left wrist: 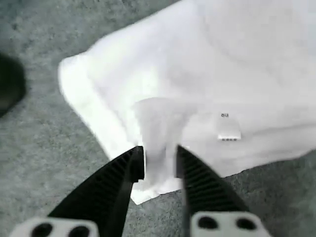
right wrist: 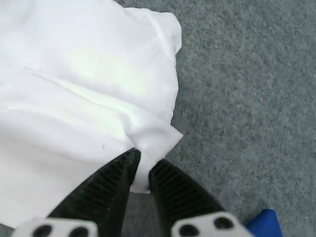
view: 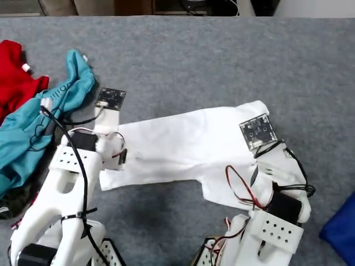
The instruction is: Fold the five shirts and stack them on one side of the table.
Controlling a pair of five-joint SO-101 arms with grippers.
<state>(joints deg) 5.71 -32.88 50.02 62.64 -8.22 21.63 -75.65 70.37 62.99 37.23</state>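
Gripping white shirt (view: 183,147) over grey table (view: 194,66) is right gripper (right wrist: 144,165)

The white shirt (view: 183,147) is plain, with a small white tag (left wrist: 228,132). The bench (view: 222,66) is speckled mid-grey. Other cloth is solid-coloured: a teal shirt (view: 28,138), a red shirt (view: 14,83) and a blue shirt (view: 339,228). The left gripper (left wrist: 159,155) and right gripper (right wrist: 144,162) are ribbed black on white mounts. The arms (view: 66,183) are white, with red and black wires (view: 238,185).
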